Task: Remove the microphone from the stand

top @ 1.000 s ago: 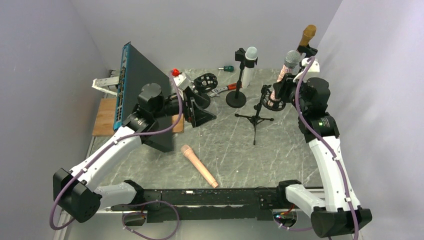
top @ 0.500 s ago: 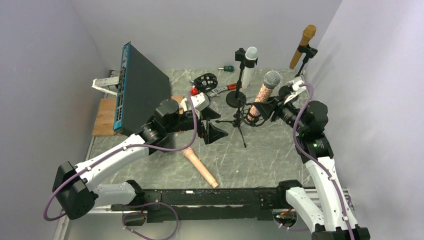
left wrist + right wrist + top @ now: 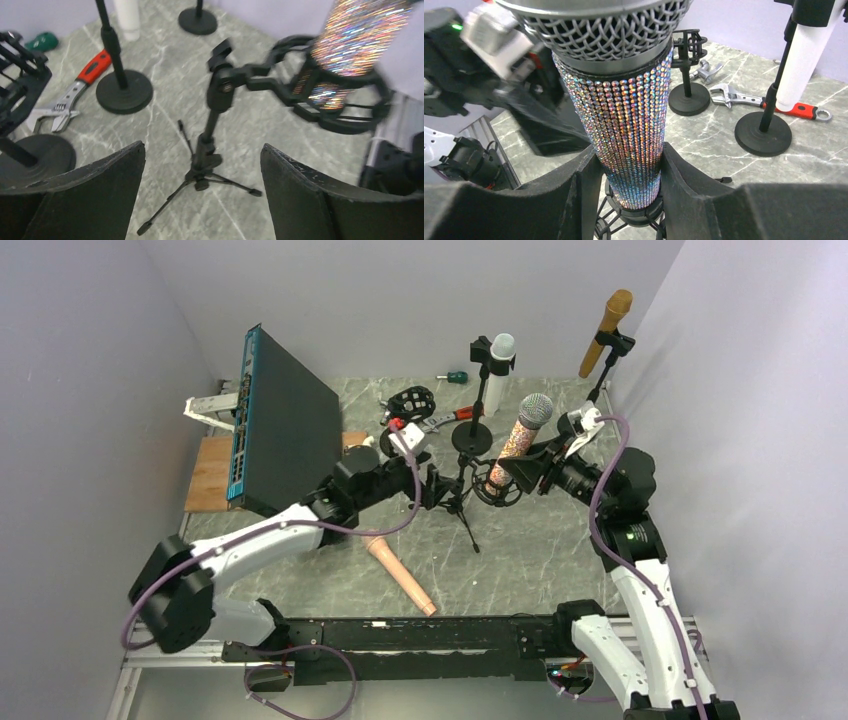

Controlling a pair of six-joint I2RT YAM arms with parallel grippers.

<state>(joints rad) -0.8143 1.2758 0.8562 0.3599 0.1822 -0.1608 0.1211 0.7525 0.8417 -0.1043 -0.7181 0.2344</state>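
A glitter-covered microphone (image 3: pixel 518 440) with a grey mesh head sits in the black shock mount (image 3: pixel 497 490) of a small tripod stand (image 3: pixel 460 505). My right gripper (image 3: pixel 530 468) is shut on the microphone's body (image 3: pixel 634 120), just above the mount (image 3: pixel 636 215). My left gripper (image 3: pixel 443 490) is open, its fingers still short of the stand's pole (image 3: pixel 210 135). In the left wrist view the mount ring (image 3: pixel 330 102) and microphone (image 3: pixel 357 40) show at upper right.
A white microphone on a round-base stand (image 3: pixel 492 370) and a gold one on a stand (image 3: pixel 610 325) are at the back. A pink microphone (image 3: pixel 400 575) lies near the front. A blue-edged black box (image 3: pixel 285 430) and a wooden board (image 3: pixel 210 472) are left, and a red-handled wrench is at the back middle.
My right gripper has carried the microphone and its stand left and nearer. My left arm has swung right, and its open fingers are now just short of the stand's pole.
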